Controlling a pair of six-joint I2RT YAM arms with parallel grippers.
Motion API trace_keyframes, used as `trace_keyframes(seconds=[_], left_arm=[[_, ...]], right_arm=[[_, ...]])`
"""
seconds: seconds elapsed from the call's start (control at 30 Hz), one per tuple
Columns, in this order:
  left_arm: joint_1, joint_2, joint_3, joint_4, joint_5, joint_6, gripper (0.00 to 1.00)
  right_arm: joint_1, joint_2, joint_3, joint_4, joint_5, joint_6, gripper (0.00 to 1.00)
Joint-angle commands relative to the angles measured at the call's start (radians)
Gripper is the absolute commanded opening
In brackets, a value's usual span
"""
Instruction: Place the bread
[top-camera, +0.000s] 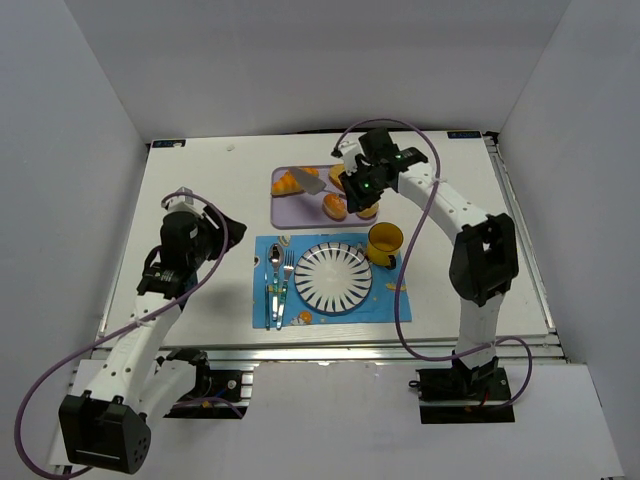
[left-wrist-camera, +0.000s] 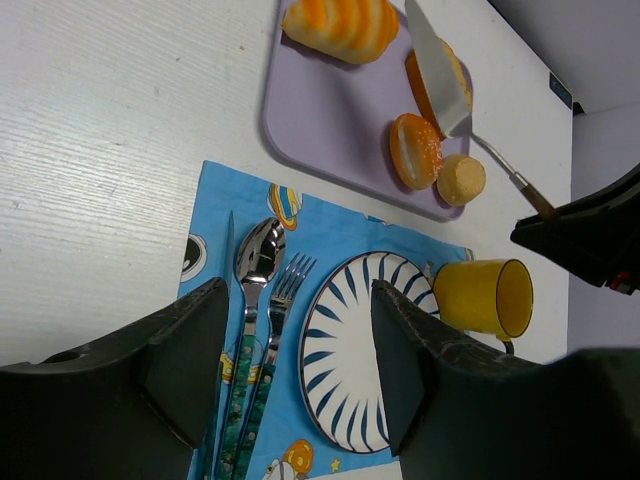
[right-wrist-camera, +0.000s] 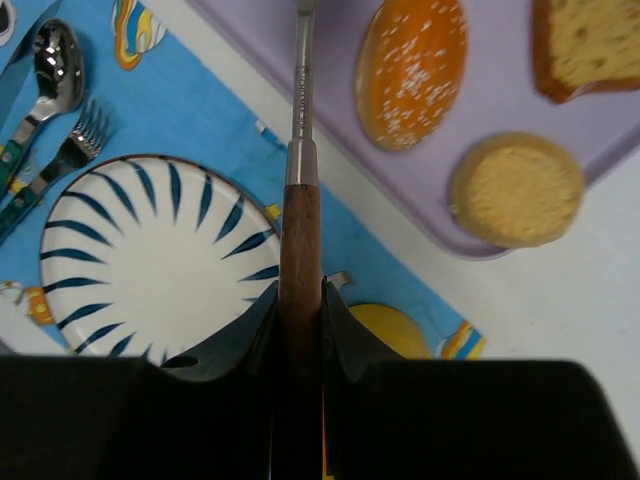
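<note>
The white table (top-camera: 200, 200) carried a blue placemat (top-camera: 385, 300) near the arms and, beyond it, a purple tray (top-camera: 300, 212); a striped plate (top-camera: 332, 277) sat bare on the placemat; the bread (top-camera: 285, 183), a golden ridged croissant, lay at the tray's left end, well apart from the plate. Its long axis ran roughly along the tray's length, one tapered end turned toward the spatula (top-camera: 312, 180); the blade came at it on a slant from the right and stood over that end, though whether metal touched crust could not be told. The right gripper (right-wrist-camera: 300, 300) was clamped tight on the spatula's wooden handle, over the tray's right half near the small rolls (right-wrist-camera: 412, 70); so the bread lay to its left, at the far tip of the tool. The left gripper (left-wrist-camera: 298, 310) hung with jaws wide and empty at the table's left, farther from the bread; the right arm looked the one placed to slide the blade under.
</note>
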Motion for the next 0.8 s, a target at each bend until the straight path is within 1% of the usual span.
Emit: trace_keyframes(seconds=[0.0,0.07,0.2,0.3,0.37,0.77], left_arm=[[-0.005,-0.029,0.021,-0.029,-0.029,-0.005,0.68],[-0.003,-0.029,0.021,-0.032,-0.031,-0.006,0.68],[-0.005,-0.038,0.007,-0.034,-0.041,-0.020,0.68],[-0.003,-0.042,-0.008,-0.020,-0.041,-0.031,0.68],[-0.003,-0.035,-0.006,-0.023,-0.040,-0.029,0.69],[-0.003,0.004,0.021,-0.037,-0.044,-0.015,0.68]], right_arm=[[0.017,-0.006,0.040,-0.090,-0.052,0.108,0.00],[0.019,-0.006,0.017,-0.105,-0.086,0.114,0.00],[0.042,-0.014,-0.013,-0.118,-0.068,0.131,0.00],[0.043,0.007,-0.012,-0.145,-0.055,0.144,0.00],[0.044,0.014,-0.017,-0.141,-0.066,0.154,0.00],[0.070,0.086,0.017,-0.124,-0.012,0.259,0.00]])
